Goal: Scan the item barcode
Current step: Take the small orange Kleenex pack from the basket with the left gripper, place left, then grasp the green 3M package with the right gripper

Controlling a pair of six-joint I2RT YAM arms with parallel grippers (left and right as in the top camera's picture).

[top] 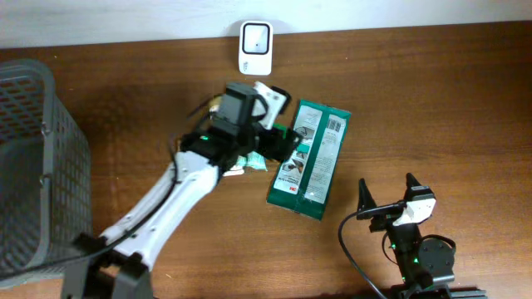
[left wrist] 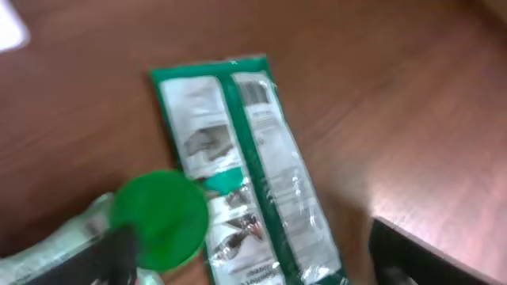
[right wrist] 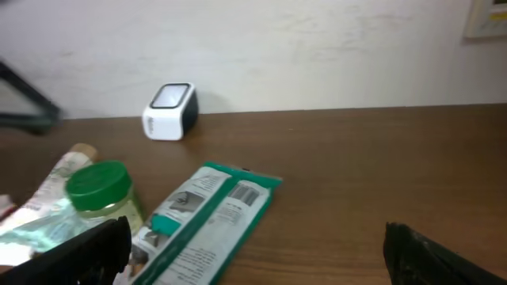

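The green packet (top: pixel 309 158) lies flat at the table's middle, with the scanner (top: pixel 255 47) at its 11 o'clock by the wall. The left gripper (left wrist: pixel 261 257) hangs over the packet's 9 o'clock edge, jaws wide, gripping nothing. A green-capped bottle (left wrist: pixel 158 218) sits just beside the packet. The right gripper (top: pixel 387 184), at the packet's 5 o'clock, is wide and empty.

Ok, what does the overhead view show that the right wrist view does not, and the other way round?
Only overhead: the grey basket at far left and the whole left arm. Only right wrist: the round green lid, which that arm covers from above. Both: the white scanner by the wall and the green package lying flat on the table.
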